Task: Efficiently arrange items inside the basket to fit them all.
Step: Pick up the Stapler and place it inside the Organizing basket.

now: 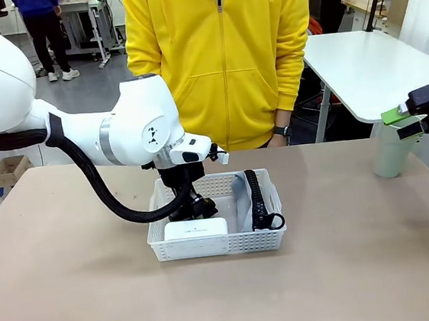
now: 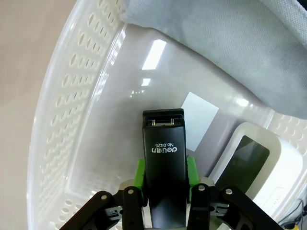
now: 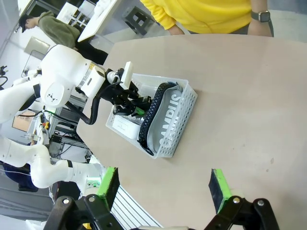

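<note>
I'm clamping my left gripper (image 2: 164, 170) on the stapler (image 2: 163, 143), green pads pressing both of its sides and its front end pointing down into the basket (image 2: 72, 120). I cannot tell whether the stapler is touching the basket floor. In the front view my left gripper (image 1: 198, 206) is reaching down inside the basket (image 1: 216, 247), in its left half, just behind the box (image 1: 196, 229). The box is lying flat in the near left corner; in the left wrist view the box (image 2: 254, 163) is sitting just beside the stapler, apart from it. The pouch (image 1: 240, 194) is standing on edge along the basket's right side, black zipper up and loop at the near end. In the left wrist view the pouch (image 2: 240, 43) is lying across the far end, and a white label (image 2: 199, 117) is showing on the bare floor past the stapler's tip. The basket is sitting mid table (image 1: 75, 298). My right gripper (image 3: 165, 184) is hanging with fingers wide apart and nothing between them, looking down at the basket (image 3: 184, 110) and pouch (image 3: 168, 120) well away. In the front view the right gripper (image 1: 401, 123) is hovering at the right edge, with the cup (image 1: 390, 159) standing on the table just below it; I cannot tell if they are touching. A person (image 1: 223, 60) in yellow is standing at the far side.
</note>
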Controlling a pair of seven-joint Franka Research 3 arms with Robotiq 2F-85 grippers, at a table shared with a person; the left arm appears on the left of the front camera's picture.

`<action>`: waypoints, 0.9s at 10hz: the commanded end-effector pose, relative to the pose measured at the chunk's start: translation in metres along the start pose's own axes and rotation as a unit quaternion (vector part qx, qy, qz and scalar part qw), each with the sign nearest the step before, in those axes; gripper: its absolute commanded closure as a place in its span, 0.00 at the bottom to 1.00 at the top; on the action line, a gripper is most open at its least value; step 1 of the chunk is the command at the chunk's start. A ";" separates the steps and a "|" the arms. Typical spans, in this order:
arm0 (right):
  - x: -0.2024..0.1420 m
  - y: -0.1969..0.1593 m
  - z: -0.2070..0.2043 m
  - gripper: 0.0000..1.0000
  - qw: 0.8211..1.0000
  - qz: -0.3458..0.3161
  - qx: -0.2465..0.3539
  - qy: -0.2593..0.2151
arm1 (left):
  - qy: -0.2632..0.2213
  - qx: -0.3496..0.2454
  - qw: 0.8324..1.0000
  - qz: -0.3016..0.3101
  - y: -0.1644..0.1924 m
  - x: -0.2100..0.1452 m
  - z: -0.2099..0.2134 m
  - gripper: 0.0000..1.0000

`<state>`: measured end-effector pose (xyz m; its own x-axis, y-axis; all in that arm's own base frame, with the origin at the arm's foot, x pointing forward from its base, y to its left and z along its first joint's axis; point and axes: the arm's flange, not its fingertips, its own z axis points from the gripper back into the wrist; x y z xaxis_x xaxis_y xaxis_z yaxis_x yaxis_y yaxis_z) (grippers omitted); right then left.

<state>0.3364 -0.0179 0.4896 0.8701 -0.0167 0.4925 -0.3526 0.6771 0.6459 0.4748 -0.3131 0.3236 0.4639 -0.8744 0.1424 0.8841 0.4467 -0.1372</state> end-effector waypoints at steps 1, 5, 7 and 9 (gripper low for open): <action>0.002 0.000 0.000 0.00 1.000 0.001 0.011 -0.008 | 0.007 0.015 1.000 -0.009 -0.001 0.000 0.004 0.07; 0.002 0.000 0.000 0.00 1.000 0.001 0.011 -0.008 | -0.010 0.017 1.000 -0.008 -0.003 -0.005 0.019 0.00; 0.002 0.000 0.000 0.00 1.000 0.001 0.011 -0.008 | -0.037 0.033 0.999 -0.006 -0.007 -0.010 0.049 0.00; 0.002 0.000 0.000 0.00 1.000 0.001 0.011 -0.008 | -0.093 0.038 0.995 0.013 -0.005 -0.026 0.116 0.00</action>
<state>0.3364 -0.0180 0.4897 0.8702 -0.0168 0.4925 -0.3525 0.6771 0.6460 0.4773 -0.2952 0.4102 0.4811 -0.8352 0.2665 0.8733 0.4831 -0.0625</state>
